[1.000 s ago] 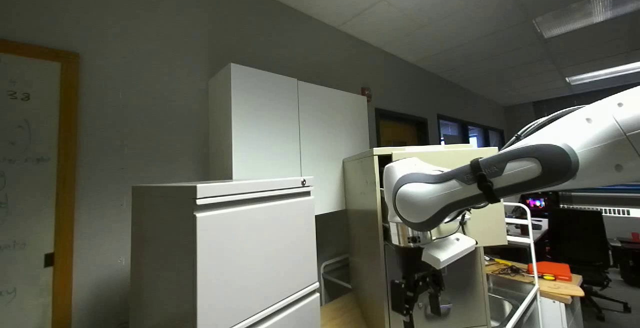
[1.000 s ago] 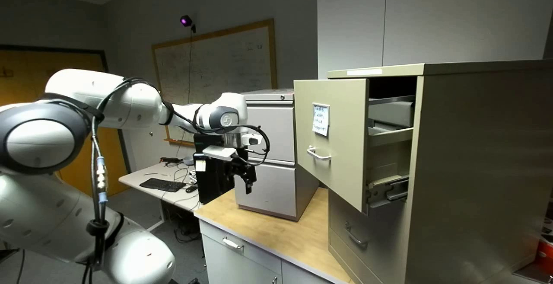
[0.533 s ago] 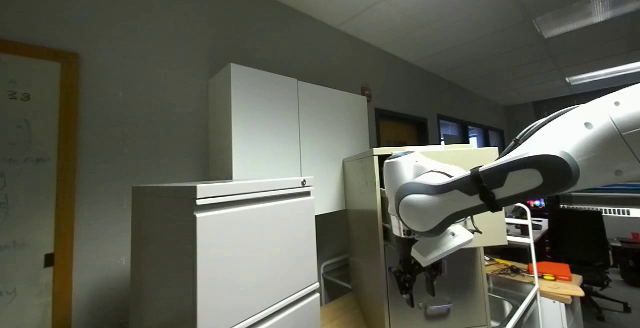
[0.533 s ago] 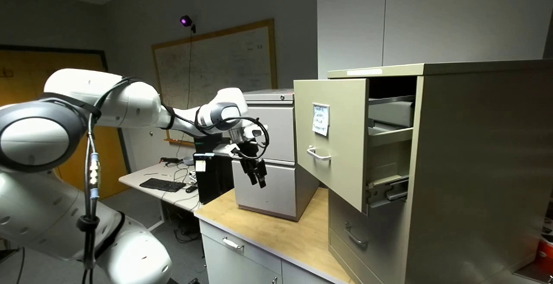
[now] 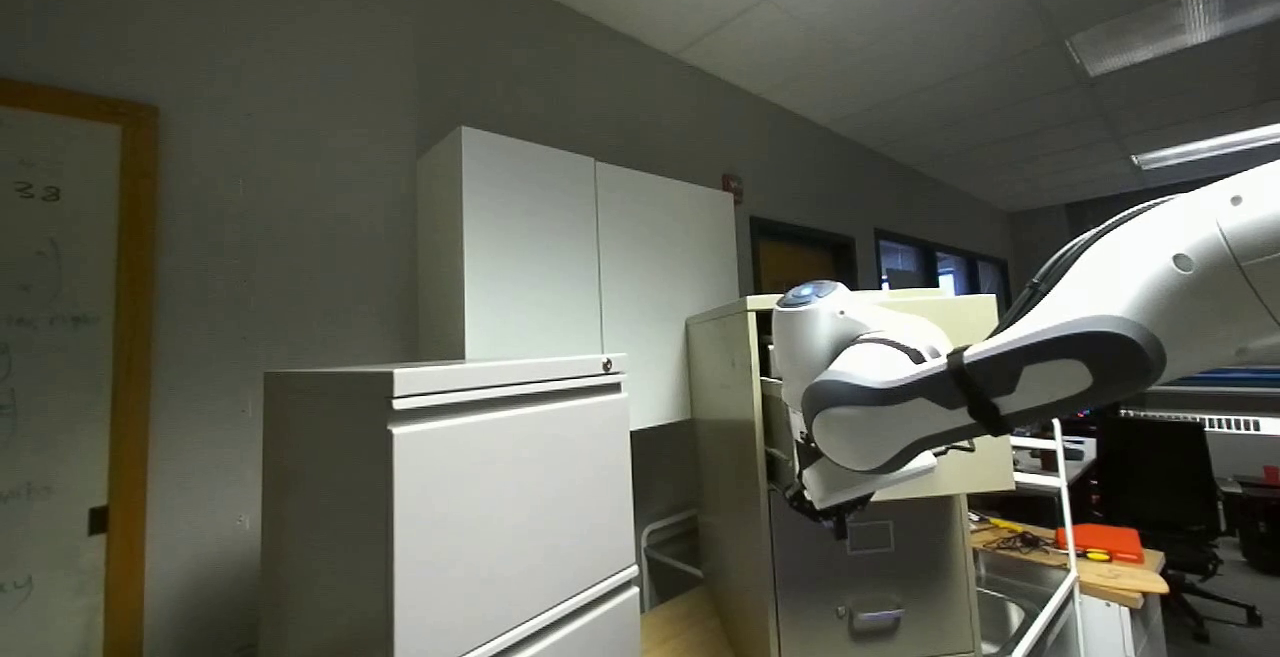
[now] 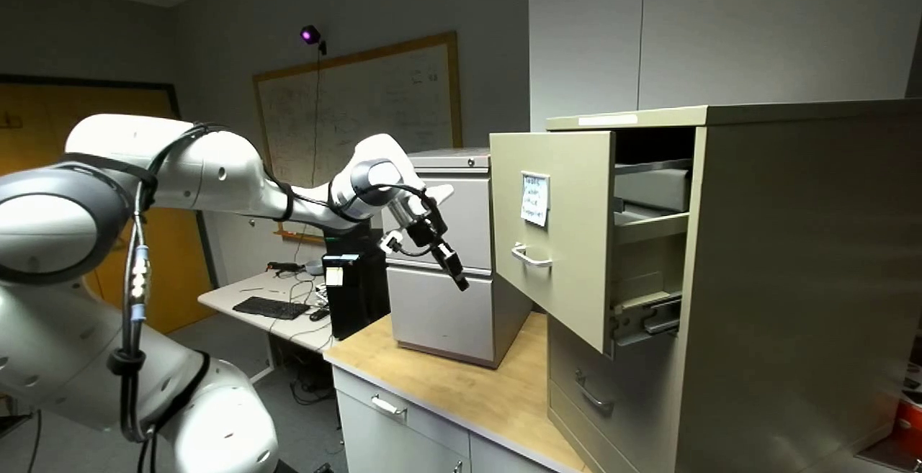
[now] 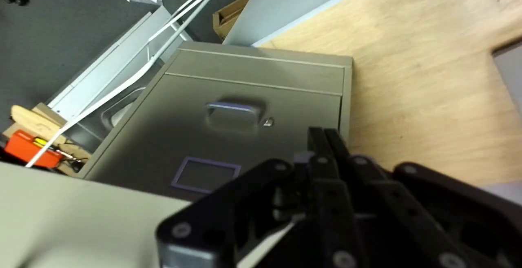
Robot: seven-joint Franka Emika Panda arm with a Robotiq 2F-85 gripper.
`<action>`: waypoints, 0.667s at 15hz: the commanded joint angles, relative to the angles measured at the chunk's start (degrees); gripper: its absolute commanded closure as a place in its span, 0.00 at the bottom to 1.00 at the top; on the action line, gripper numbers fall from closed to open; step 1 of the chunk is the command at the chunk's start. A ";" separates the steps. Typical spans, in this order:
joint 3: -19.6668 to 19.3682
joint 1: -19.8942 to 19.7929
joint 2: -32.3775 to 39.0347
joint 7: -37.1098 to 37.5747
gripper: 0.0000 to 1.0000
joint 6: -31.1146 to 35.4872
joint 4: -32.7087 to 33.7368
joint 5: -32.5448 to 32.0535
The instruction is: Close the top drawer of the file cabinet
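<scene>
Jaws: closed together, fingertips (image 7: pixel 316 139) side by side in the wrist view, aimed obliquely downward. Top drawer (image 6: pixel 573 221) of the beige file cabinet (image 6: pixel 785 278): pulled out, apart from the jaws and to their right in an exterior view. Grey two-drawer cabinet (image 6: pixel 443 314): behind the jaws in that view, on the wooden table (image 6: pixel 439 368), which lies below them.

Whiteboard (image 6: pixel 371 113), black keyboard (image 6: pixel 271 307), mouse (image 6: pixel 319 314); white cupboard (image 5: pixel 580 267)
</scene>
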 commanded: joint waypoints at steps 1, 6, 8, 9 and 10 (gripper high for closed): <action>2.83 -3.44 0.22 10.05 1.00 1.99 2.07 -6.66; 4.44 -5.72 1.34 24.35 1.00 2.38 5.79 -18.63; 4.46 -5.50 2.04 30.45 1.00 2.79 7.07 -25.17; 4.38 -5.14 2.39 33.58 1.00 3.10 7.43 -28.98; 4.06 -4.51 2.77 36.47 1.00 3.87 7.81 -33.05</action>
